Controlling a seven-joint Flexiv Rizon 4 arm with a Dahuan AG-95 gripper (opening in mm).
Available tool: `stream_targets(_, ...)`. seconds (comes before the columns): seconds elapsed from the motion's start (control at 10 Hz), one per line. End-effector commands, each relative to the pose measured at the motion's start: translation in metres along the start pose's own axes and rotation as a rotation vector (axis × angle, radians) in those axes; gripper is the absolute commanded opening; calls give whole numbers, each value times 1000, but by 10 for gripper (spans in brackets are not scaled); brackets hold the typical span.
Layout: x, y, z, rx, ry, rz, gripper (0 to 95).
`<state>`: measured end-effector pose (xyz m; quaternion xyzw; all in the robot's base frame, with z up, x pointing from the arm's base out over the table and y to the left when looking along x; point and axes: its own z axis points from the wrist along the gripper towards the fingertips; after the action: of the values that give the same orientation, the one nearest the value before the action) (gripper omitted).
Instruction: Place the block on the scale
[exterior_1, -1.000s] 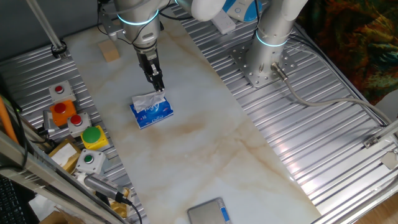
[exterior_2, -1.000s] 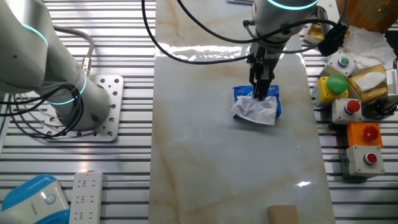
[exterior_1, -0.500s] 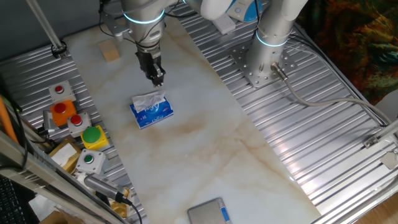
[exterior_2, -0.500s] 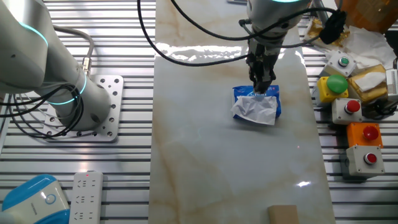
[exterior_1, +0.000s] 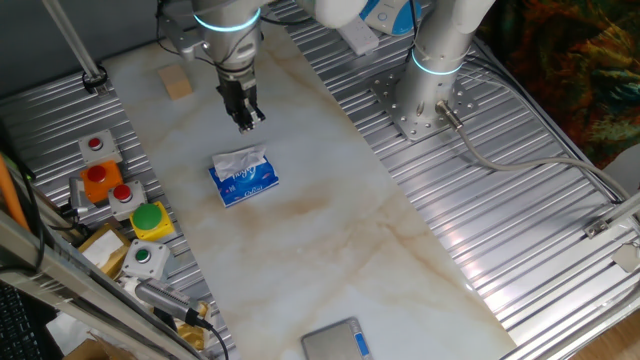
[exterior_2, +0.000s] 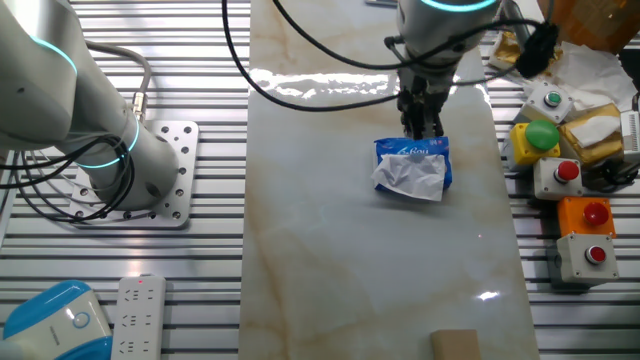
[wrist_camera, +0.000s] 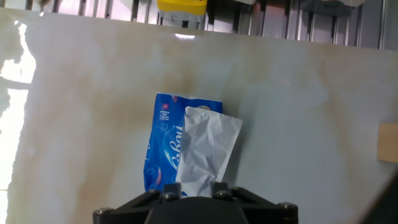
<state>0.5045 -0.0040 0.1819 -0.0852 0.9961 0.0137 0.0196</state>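
The claw (exterior_1: 246, 122) hangs above the marble surface (exterior_1: 330, 220), fingers pointing down, just beyond the far end of the tissue pack (exterior_1: 243, 176) and clear of it. Its fingers look drawn close together with nothing between them in either fixed view, but the tips are small and dark, so I cannot tell for sure whether they are fully closed. In the hand view the dark fingers of the claw show along the bottom edge, and the fingertips are in frame.

The block (exterior_1: 177, 83) lies flat on the surface, well apart from the claw, off to the side toward the corner of the surface near the silver post. In the other fixed view the block (exterior_2: 455, 344) shows at the bottom edge, partly cut off, with the tissue pack (exterior_2: 413, 167) lying nearer the claw (exterior_2: 421, 128) than the block does. In the hand view the block (wrist_camera: 387, 142) is a tan patch at the right edge, well to the side of the tissue pack (wrist_camera: 186, 144), whose crumpled white sheet reaches down to the claw's fingertips.

The scale (exterior_1: 335, 341) lies at the opposite end of the surface, far from the claw, with the tissue pack between them; its blue strip faces the right.
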Motion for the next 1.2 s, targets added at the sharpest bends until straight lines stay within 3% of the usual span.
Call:
stream_targets(0.1, -1, -1, -3, -3, 3, -6, 0)
stream_targets(0.3, -1, -1, -4, -3, 7, 39, 0)
stream_targets(0.5, -1, -1, -5, -32, 11, 49, 0)
stream_targets(0.8, -2, -2, -8, -17, 23, 44, 0)
stream_targets(1.2, -2, -2, -8, -24, 43, 47, 0)
